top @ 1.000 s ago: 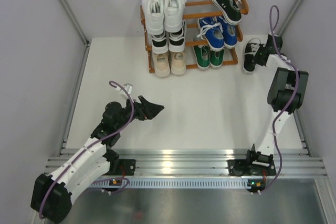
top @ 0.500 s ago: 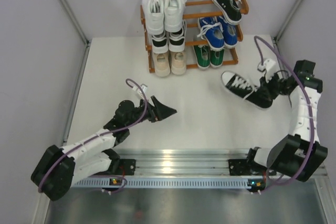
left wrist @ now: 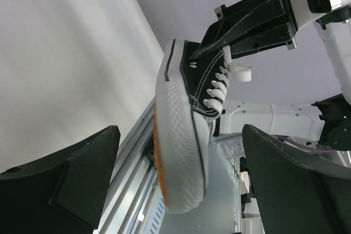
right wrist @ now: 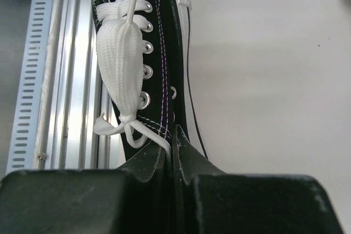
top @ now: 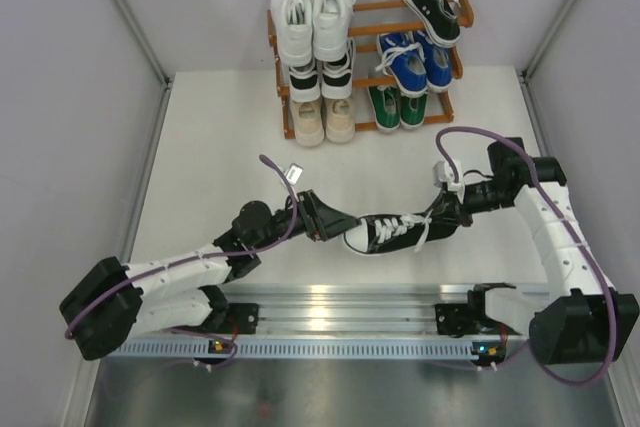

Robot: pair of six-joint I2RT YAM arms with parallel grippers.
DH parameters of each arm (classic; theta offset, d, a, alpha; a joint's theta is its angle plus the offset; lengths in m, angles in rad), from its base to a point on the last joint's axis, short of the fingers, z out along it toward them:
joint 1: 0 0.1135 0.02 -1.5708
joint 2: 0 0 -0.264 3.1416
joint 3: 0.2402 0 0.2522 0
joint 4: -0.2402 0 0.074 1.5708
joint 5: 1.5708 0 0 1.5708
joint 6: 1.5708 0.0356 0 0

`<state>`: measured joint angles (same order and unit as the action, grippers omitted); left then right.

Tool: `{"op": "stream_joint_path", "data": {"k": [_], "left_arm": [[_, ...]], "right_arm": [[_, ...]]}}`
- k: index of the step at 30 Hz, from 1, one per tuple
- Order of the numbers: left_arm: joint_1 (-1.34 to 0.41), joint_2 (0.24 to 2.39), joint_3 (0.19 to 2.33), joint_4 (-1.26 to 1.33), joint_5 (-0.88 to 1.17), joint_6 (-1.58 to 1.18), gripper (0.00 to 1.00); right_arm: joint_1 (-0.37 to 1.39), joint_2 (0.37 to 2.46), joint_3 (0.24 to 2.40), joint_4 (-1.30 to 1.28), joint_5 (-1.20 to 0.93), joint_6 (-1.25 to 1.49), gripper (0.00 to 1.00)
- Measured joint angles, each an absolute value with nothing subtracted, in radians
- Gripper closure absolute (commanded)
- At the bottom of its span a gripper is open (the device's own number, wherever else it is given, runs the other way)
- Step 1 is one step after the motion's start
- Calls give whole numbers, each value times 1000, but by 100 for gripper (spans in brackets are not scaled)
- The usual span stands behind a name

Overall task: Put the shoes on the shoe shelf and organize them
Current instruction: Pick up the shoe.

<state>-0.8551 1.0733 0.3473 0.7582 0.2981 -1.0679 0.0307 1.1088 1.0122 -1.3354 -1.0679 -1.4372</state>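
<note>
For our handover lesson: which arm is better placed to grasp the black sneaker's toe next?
Left, probably. The left hand, open, brackets the toe of the black sneaker, one finger on either side. The right hand is shut on the shoe's heel end.

Sneaker (top: pixel 385 232) between left end effector (top: pixel 335 225) and right end effector (top: pixel 446 212), seemingly above table (top: pixel 220 147).

worktop (top: pixel 220 147): white, carries shoe shelf (top: pixel 378 7) | shelf top: white pair (top: pixel 312 9), black shoe (top: pixel 432 2) | below: blue pair (top: pixel 412 62), beige pair (top: pixel 325 119), green pair (top: pixel 397 105)
</note>
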Motion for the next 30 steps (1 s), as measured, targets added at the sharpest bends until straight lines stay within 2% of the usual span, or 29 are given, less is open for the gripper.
{"op": "stream_joint_path", "data": {"k": [8, 15, 17, 20, 21, 22, 23, 24, 26, 27, 28, 30], "left_arm": [[-865, 1043, 316, 760, 277, -1068, 2], [-888, 1013, 316, 757, 271, -1064, 4], [-888, 1010, 316, 755, 262, -1063, 8], [-889, 1010, 316, 757, 240, -1063, 28], [-891, 1010, 316, 758, 231, -1061, 39], [-891, 1010, 316, 757, 219, -1061, 76], [-891, 1011, 316, 755, 202, -1061, 94], [-891, 1011, 316, 728, 175, -1038, 98], [-889, 1019, 312, 705, 139, -1045, 100], [-891, 1018, 312, 693, 128, -1044, 100], [-889, 1013, 312, 674, 118, -1045, 100], [-878, 994, 312, 638, 116, -1044, 100]], "right_arm": [[116, 1132, 1028, -1286, -1133, -1320, 100], [197, 1035, 906, -845, -1068, -849, 100], [226, 1030, 897, -771, -1056, -758, 100], [255, 1031, 896, -697, -1056, -665, 98], [261, 1031, 896, -675, -1056, -638, 93], [264, 1031, 896, -660, -1057, -609, 88], [266, 1029, 896, -647, -1057, -589, 78], [266, 1028, 896, -633, -1063, -570, 49], [273, 1014, 897, -629, -1061, -564, 23], [273, 1007, 898, -637, -1054, -588, 4], [274, 998, 904, -666, -1036, -623, 1], [274, 981, 925, -747, -1003, -746, 1]]}}
